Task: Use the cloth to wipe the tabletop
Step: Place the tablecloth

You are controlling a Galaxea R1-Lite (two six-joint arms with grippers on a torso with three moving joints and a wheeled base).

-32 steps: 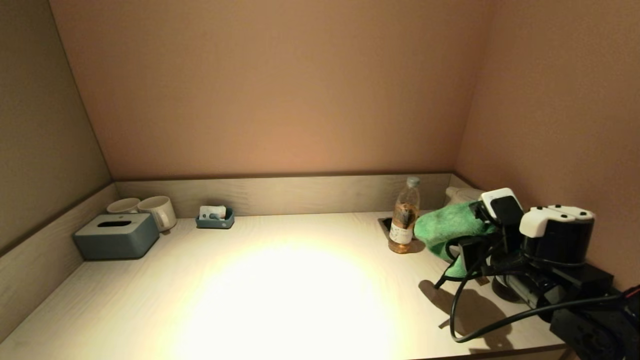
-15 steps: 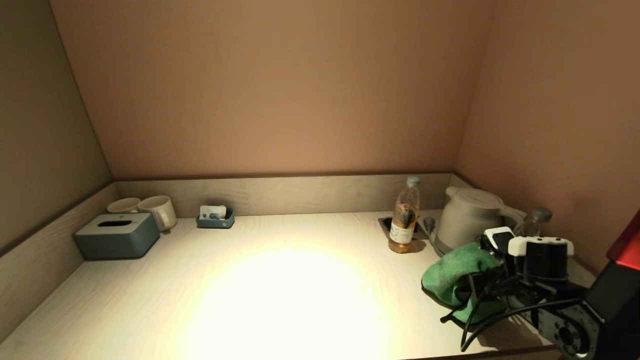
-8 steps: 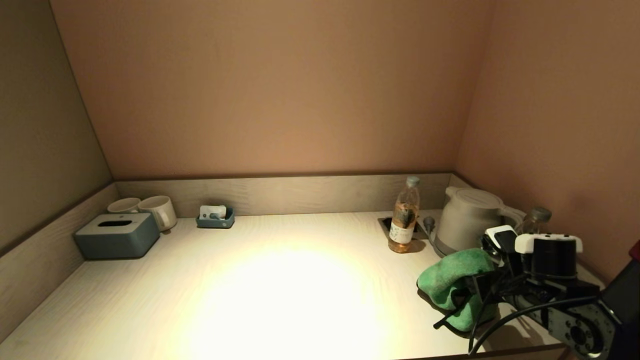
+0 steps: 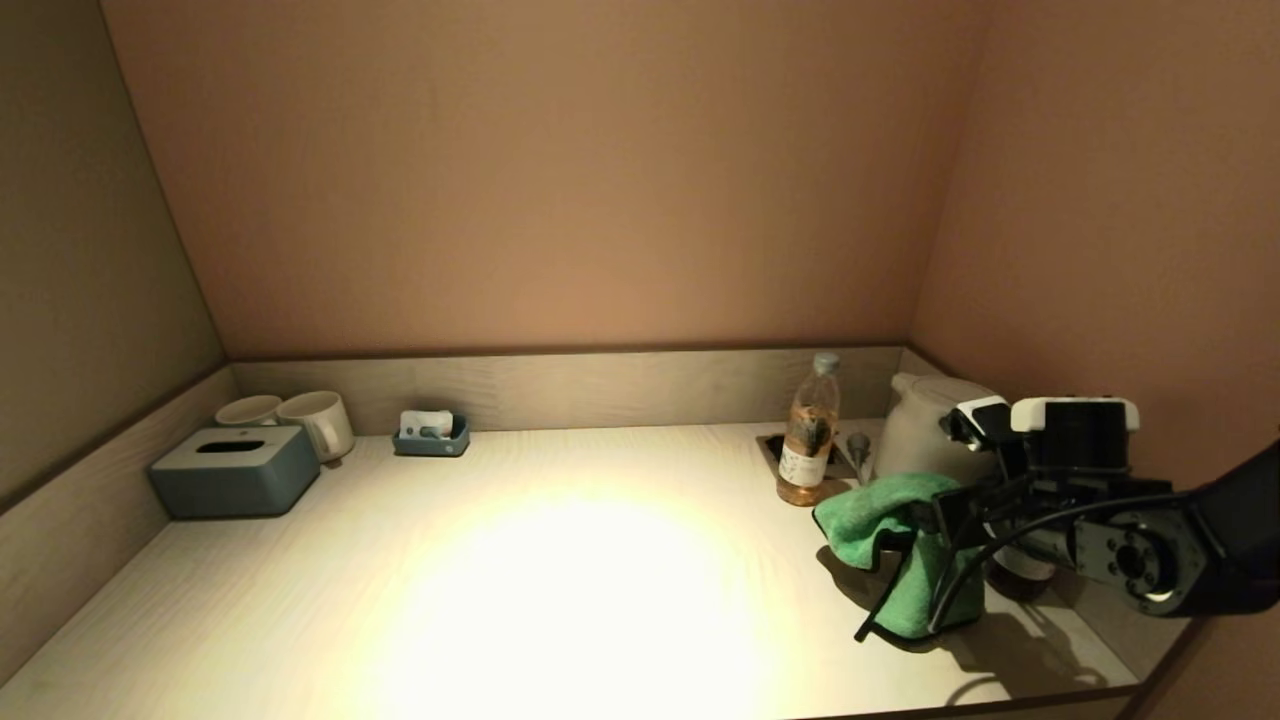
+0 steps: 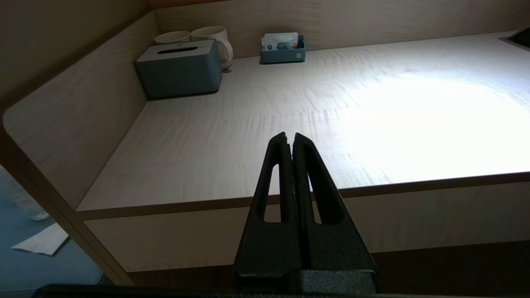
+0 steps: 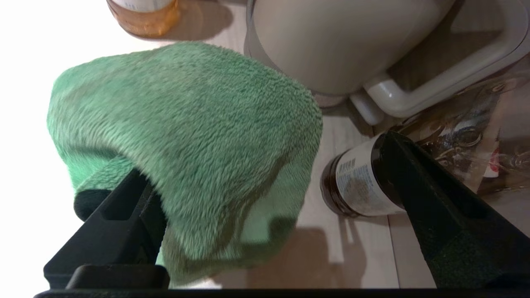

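At the lower right of the head view, our right gripper (image 4: 940, 520) has its fingers spread wide, the fluffy green microfibre cloth (image 4: 885, 535) draped over one finger above the pale wooden table (image 4: 560, 580), probably carried clear of the white kettle (image 4: 925, 430). Our left gripper (image 5: 290, 142), fingers pressed together and empty, is parked off the table's front edge.

Left hand (image 5: 290, 138) closed, before tabletop (image 5: 290, 124) front edge.

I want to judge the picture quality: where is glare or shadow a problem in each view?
Head view: a bright glare patch washes out the middle of the tabletop, and the cloth casts a shadow. Left wrist view: glare on the table's right part. Right wrist view: one edge beside the cloth is blown out white.
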